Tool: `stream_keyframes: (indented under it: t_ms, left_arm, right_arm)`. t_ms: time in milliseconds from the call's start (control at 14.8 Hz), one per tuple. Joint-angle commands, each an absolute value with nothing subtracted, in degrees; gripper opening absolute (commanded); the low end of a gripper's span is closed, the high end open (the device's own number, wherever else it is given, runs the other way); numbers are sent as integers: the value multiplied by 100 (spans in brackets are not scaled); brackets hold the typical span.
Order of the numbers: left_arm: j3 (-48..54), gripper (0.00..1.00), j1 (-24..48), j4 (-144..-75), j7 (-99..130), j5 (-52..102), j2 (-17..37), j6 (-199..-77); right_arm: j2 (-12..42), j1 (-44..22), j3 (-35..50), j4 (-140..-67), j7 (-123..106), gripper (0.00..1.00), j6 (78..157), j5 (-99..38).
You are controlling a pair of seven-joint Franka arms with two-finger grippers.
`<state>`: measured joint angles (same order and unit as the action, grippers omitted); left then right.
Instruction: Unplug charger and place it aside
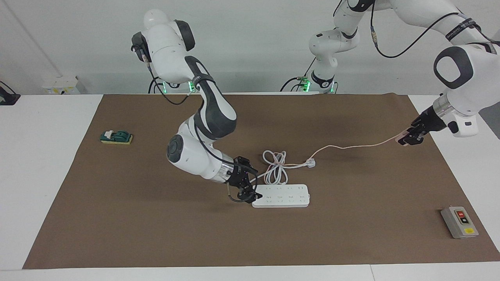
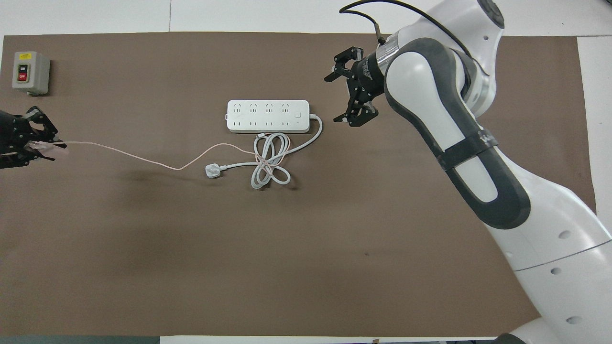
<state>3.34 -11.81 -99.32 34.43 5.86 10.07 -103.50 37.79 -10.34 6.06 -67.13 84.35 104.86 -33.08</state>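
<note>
We start with the brown mat (image 1: pixel 117 218) that covers most of the table, then the white power strip (image 1: pixel 282 195) lying near its middle with no plug left in any socket, its thick cord coiled (image 1: pixel 274 168) just beside it on the robots' side and ending in a white plug (image 1: pixel 311 163). The right gripper (image 1: pixel 245 194) is raised near the strip's end toward the right arm's side, fingers spread wide around nothing — it is clear of the strip. The left gripper (image 1: pixel 410 138) is up over the mat's edge at the left arm's end, pinching the charger (image 1: pixel 402 138), a small pale pink block whose thin pink cable (image 1: pixel 351 146) trails back to the coil. So we judge the unplugging done and the setting-aside in hand. The next move calls for lowering the charger onto the mat and letting go — gently, since the cable runs through the coil and could drag it.
</note>
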Motion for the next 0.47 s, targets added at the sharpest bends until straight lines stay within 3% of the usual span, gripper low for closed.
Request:
stream_keyframes:
  t_ms: [0,405]
  left_arm:
    - [343,100,-1143,-10371,3340,519,659,-10617]
    - [404,100,-1081,-9889,2288,379,721,-10425]
  right_arm:
    - [3140,-757,642,-7066,7563,100,9812,-2780]
    - [2067,-229,633,-7514,5023,100,8693,-1803]
